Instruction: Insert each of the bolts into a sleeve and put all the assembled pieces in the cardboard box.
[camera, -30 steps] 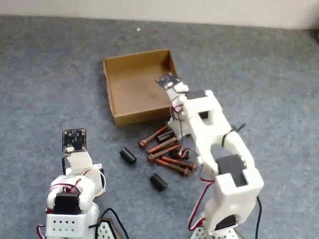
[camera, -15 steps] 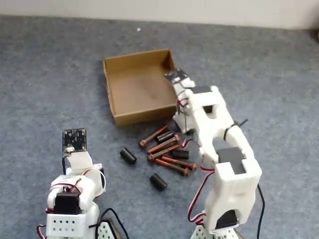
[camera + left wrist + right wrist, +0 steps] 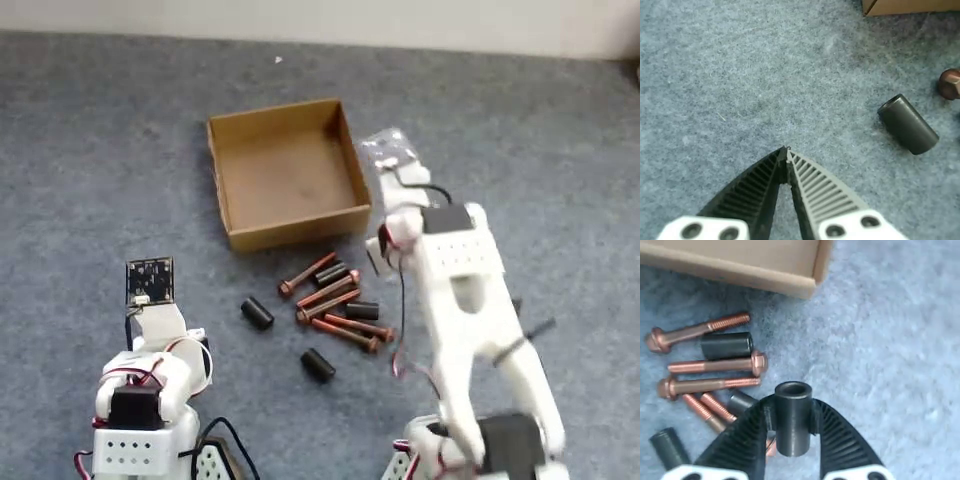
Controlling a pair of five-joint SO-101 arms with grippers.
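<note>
My right gripper (image 3: 792, 406) is shut on a black sleeve (image 3: 792, 422), held upright above the carpet just right of the pile. Several copper bolts (image 3: 700, 330) (image 3: 327, 293) and loose black sleeves (image 3: 726, 345) (image 3: 332, 273) lie in front of the cardboard box (image 3: 290, 235) (image 3: 740, 272). In the high view two more sleeves (image 3: 257, 313) (image 3: 318, 365) lie apart to the left. My left gripper (image 3: 786, 154) is shut on nothing, low over bare carpet, with one sleeve (image 3: 908, 124) and a bolt head (image 3: 950, 83) off to its side.
The box stands open with nothing in it. The white right arm (image 3: 465, 290) leans over the carpet to the right of the pile. The left arm (image 3: 150, 370) sits folded at the near left. Grey carpet lies all around.
The right arm has risen and swung right, away from the box corner and the pile, uncovering the bolts and sleeves beneath it. The left arm has not moved.
</note>
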